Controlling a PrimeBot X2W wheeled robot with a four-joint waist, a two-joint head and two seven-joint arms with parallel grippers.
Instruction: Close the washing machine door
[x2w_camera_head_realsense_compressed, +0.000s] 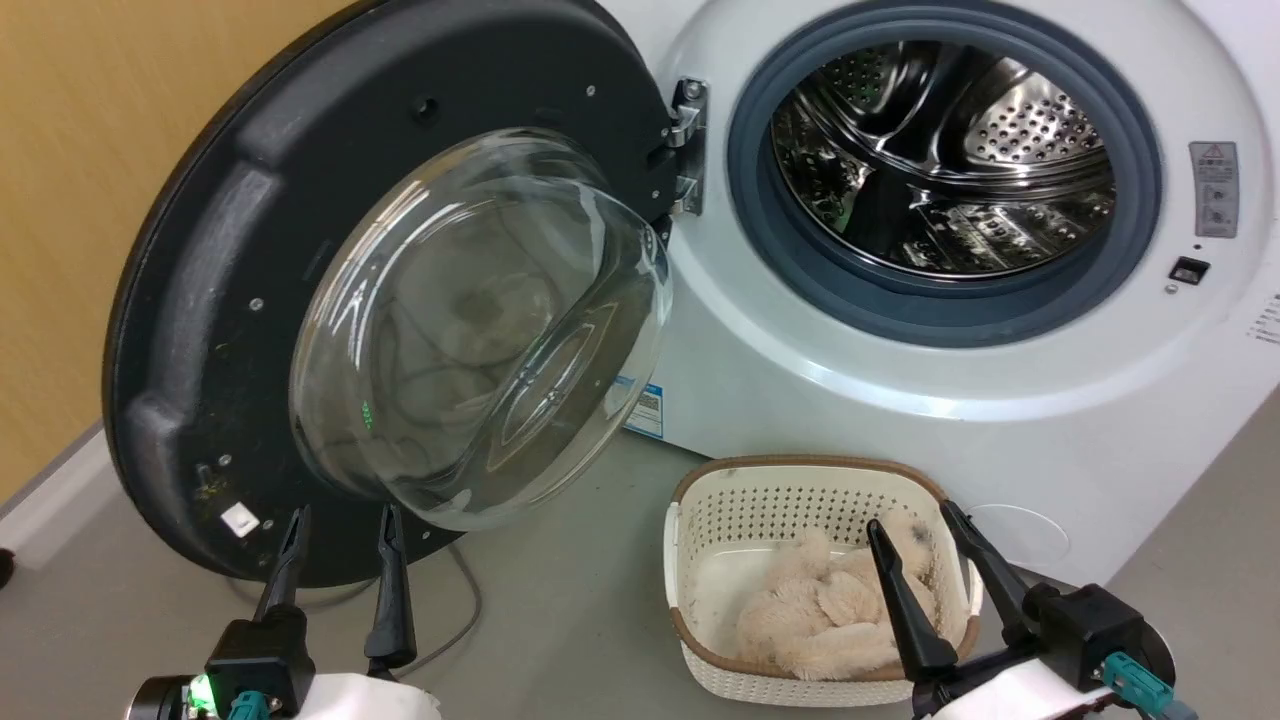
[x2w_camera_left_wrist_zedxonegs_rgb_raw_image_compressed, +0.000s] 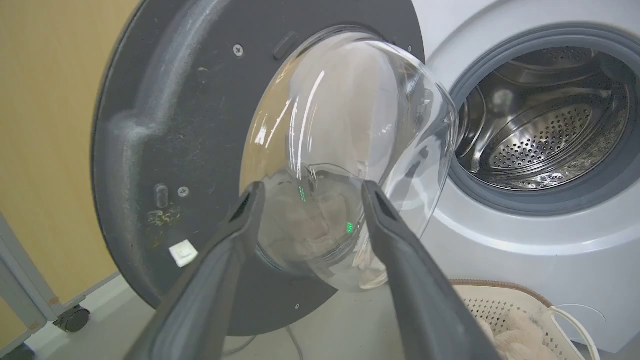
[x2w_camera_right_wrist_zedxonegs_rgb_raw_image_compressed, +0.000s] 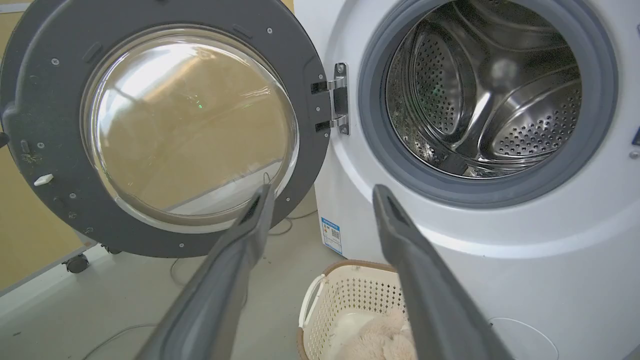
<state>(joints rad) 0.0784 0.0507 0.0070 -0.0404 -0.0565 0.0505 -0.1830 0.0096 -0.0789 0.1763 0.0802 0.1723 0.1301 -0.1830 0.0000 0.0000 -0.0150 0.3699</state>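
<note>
Fully open washing machine door (x2w_camera_head_realsense_compressed: 200, 300), blue-white label (x2w_camera_head_realsense_compressed: 645, 405) on washing machine (x2w_camera_head_realsense_compressed: 900, 400), unreadable

free floor (x2w_camera_head_realsense_compressed: 575, 560) between washing machine door (x2w_camera_head_realsense_compressed: 220, 300) and basket (x2w_camera_head_realsense_compressed: 800, 465).

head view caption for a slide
Washing machine door wide open left of the steel drum; left tool and right tool open, laundry basket below.

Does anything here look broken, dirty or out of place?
Nothing looks broken or spilled. The washing machine door stands wide open, and its dark inner face has yellowish grime near the lower edge. A thin cable lies loose on the floor beneath it, and a basket holding something fluffy sits close before the washing machine.
</note>
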